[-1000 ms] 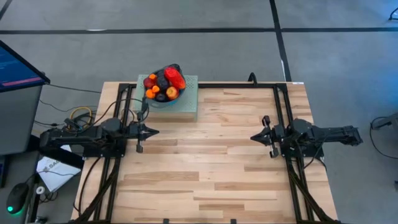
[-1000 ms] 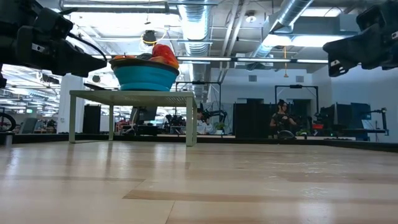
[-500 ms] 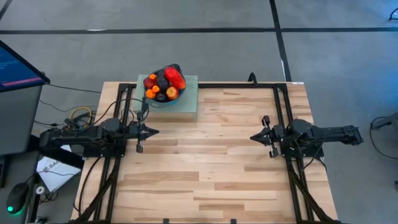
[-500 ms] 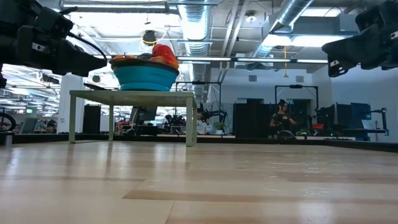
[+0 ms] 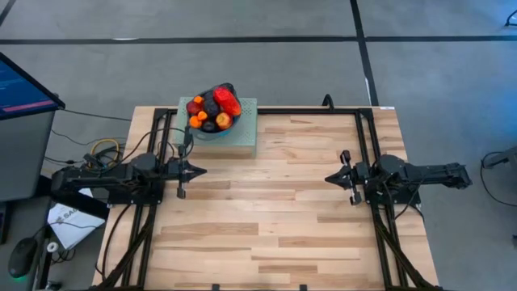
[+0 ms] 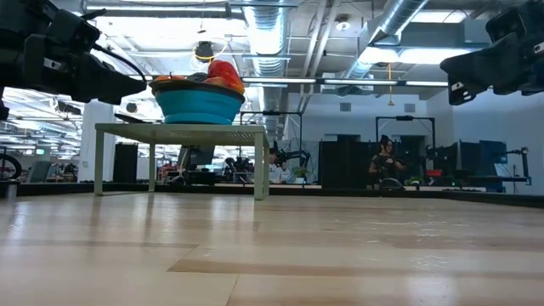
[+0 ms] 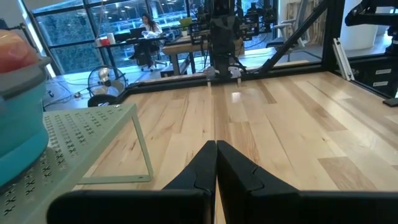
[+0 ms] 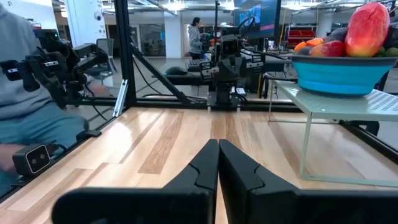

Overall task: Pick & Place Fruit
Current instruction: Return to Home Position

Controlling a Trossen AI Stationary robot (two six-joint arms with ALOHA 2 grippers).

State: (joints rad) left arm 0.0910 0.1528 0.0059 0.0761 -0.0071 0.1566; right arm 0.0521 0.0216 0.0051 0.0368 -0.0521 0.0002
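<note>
Several toy fruits (image 5: 213,109), red, dark purple and orange, lie heaped in a round blue bowl (image 6: 196,105). The bowl stands on a small pale green perforated stand (image 5: 242,136) at the table's far left. The long red-orange piece (image 8: 367,28) tops the heap. My left gripper (image 5: 202,170) hovers shut at the table's left side, pointing level toward the right, near side of the stand. My right gripper (image 5: 329,178) hovers shut at the right side, pointing level toward the left. Both are empty.
The wooden table (image 5: 275,210) has black frame rails (image 5: 307,111) along its far, left and right sides. The stand's thin legs (image 6: 257,161) rest on the table. A person (image 8: 31,93) stands beyond the table's left side; a monitor (image 5: 24,85) stands there too.
</note>
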